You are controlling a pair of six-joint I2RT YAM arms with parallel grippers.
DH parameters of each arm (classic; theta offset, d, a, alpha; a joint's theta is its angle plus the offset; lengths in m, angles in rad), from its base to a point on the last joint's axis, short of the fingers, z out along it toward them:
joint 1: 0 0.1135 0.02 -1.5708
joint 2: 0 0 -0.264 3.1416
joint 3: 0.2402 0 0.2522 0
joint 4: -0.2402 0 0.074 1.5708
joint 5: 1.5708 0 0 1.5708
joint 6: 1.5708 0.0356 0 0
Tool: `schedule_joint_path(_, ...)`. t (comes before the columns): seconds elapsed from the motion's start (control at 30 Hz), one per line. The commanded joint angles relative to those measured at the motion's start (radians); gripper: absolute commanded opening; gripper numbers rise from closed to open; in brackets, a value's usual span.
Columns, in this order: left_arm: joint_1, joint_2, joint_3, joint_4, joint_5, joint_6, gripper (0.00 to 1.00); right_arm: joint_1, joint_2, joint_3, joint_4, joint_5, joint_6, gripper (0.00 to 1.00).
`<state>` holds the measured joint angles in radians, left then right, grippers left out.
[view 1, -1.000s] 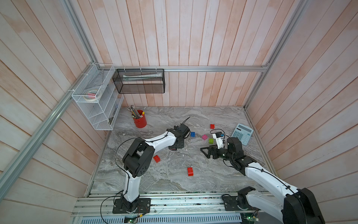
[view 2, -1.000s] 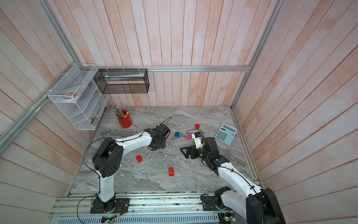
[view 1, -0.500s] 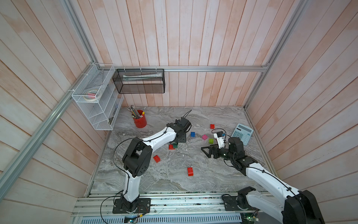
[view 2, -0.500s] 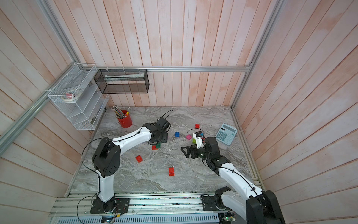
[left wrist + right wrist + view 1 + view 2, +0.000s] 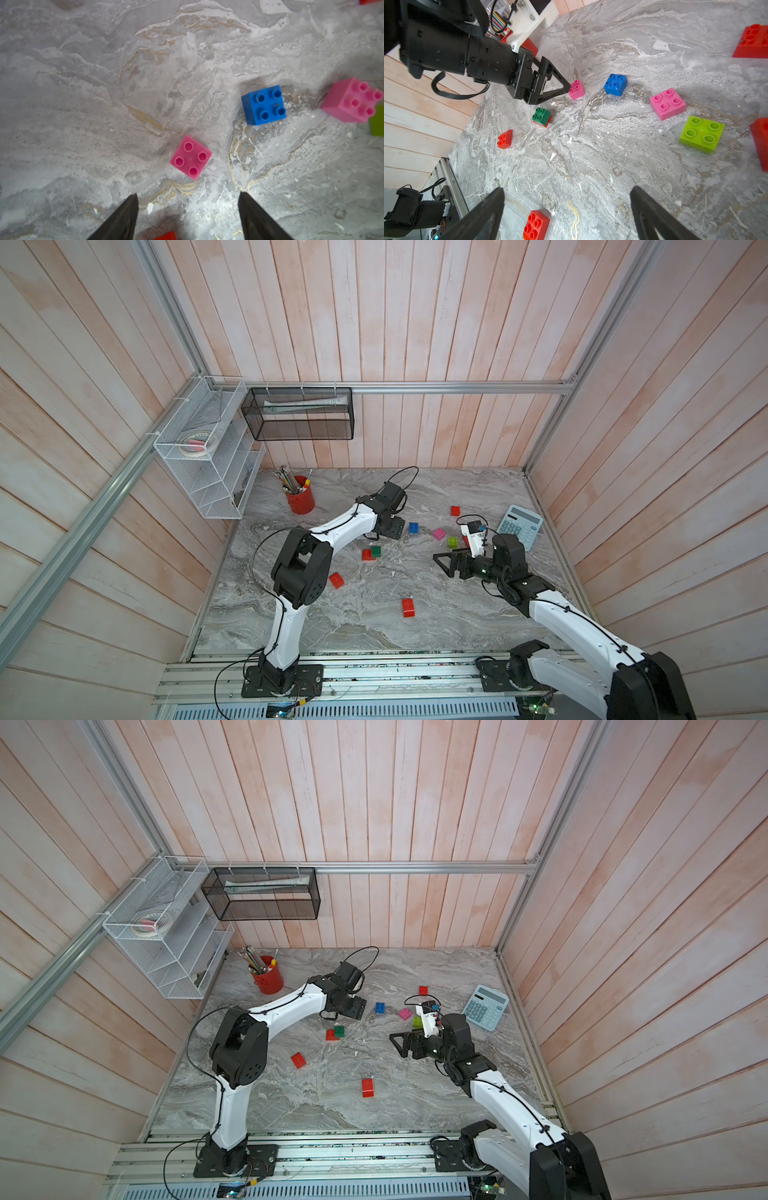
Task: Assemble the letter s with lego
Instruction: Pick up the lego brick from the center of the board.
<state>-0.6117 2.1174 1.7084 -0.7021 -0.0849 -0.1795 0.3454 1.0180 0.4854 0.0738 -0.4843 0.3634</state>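
The nearer pink brick (image 5: 191, 156) sits studs-up on the marble tabletop (image 5: 83, 83), just ahead of the left gripper (image 5: 188, 194), whose empty jaws stand spread, the brick turned cornerwise to them

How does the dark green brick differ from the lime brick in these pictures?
Colour: the dark green brick is deep green, and the lime brick is bright yellow-green.
Support: the dark green brick sits on a red brick, while the lime brick lies alone, straight on the table.
Both are square with four studs facing up, and neither is held.
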Motion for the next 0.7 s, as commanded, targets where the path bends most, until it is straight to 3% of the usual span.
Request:
schedule_joint_path(0.0, 0.021, 0.047, 0.055, 0.013, 0.035, 0.132, 0.78, -0.009, -0.016, 0.008, -0.027, -0.004, -0.017, 0.96)
schedule_joint_path(0.23, 0.028, 0.112, 0.120, -0.011, 0.041, 0.235, 0.64, -0.018, -0.013, 0.016, -0.040, -0.005, -0.020, 0.96)
schedule_joint_path(0.67, 0.030, 0.196, 0.180, -0.042, 0.050, 0.285, 0.56, -0.018, -0.023, 0.014, -0.063, 0.002, -0.020, 0.96)
